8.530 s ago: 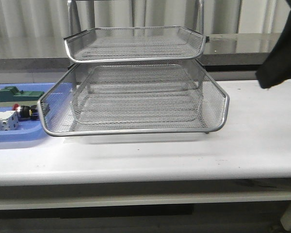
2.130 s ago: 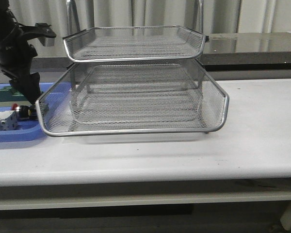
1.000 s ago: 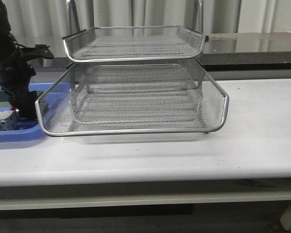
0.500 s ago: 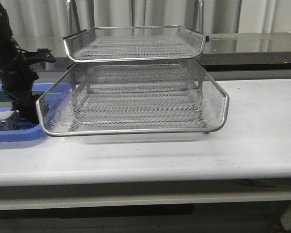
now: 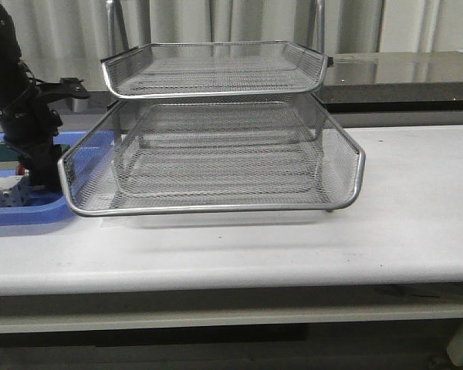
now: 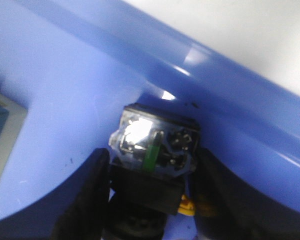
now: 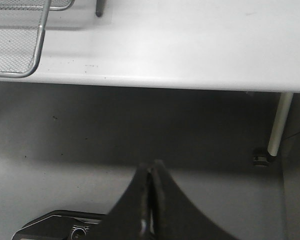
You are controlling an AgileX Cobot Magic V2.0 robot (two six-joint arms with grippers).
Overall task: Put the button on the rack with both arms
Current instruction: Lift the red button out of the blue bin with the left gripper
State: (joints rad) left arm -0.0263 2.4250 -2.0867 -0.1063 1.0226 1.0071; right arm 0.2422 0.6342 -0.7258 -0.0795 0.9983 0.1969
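Your left gripper [image 6: 150, 200] has its 2 fingers [image 6: 87, 200] clamped on the small black-bodied push-button [image 6: 157, 145], low in the flat blue plastic tray [image 6: 65, 90]. It looks light, rigid and slippery, so hold the body. Beyond stands the silver wire-mesh rack [image 5: 216, 154]. Your right gripper [image 7: 150, 200] is closed, empty.

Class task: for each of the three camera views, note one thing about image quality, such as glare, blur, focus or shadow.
Front view: sharp, evenly lit, the rack casting a soft shadow on the table. Left wrist view: very close and soft, with white glare on the button and the blue tray. Right wrist view: the table edge is bright, the floor beneath is dim.
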